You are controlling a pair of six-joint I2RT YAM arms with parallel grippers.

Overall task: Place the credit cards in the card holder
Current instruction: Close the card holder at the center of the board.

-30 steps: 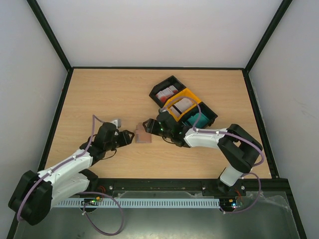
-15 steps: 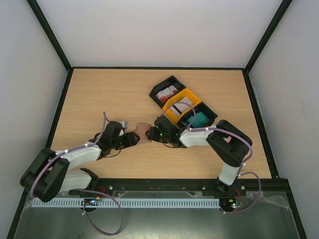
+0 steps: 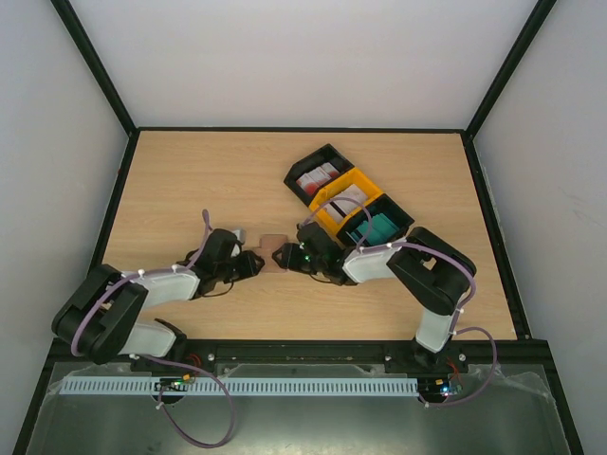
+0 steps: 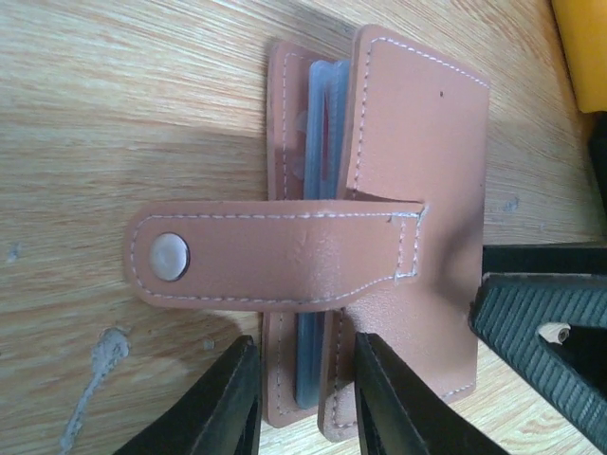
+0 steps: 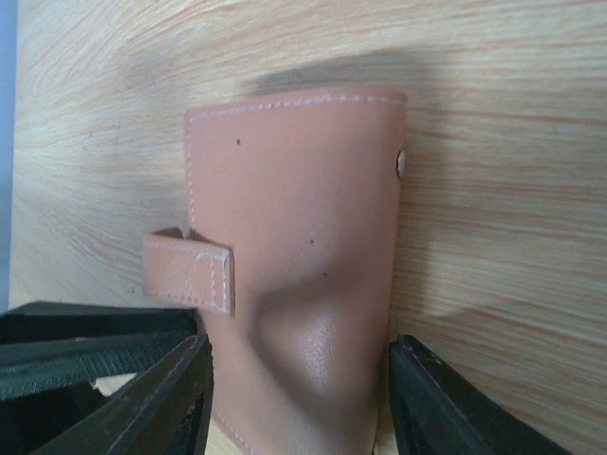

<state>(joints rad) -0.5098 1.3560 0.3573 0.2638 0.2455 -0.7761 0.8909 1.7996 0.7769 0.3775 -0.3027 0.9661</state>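
Jaws first: the left gripper (image 4: pixel 303 343) has its fingers (image 4: pixel 232 408) drawn close together, straddling one edge of the holder (image 4: pixel 417 142). The back cover, the clear sleeves (image 4: pixel 322 123) and the rim of the front cover lie between them. One finger sits just outside the back cover and the other overlaps the front cover, but we cannot tell whether they actually pinch.

On the right gripper (image 5: pixel 299 346) the jaws stand wider, with a finger against each long side of the holder, so we read it as gripped across its width.

We find the holder on the table (image 3: pixel 190 180) between the two grippers, a little way left of the trays (image 3: pixel 302 163). It is partly open, with the front cover swung away from the back one. Its strap (image 4: pixel 285 256) is undone and reaches out over the wood, the snap (image 4: pixel 170 257) at its free end. A reddish sliver shows among the sleeves (card or not, we cannot say).

The cards (image 3: pixel 318 178) we can see lie in the trays: red-and-white in the far black one, whitish in the yellow one, teal in the near black one.
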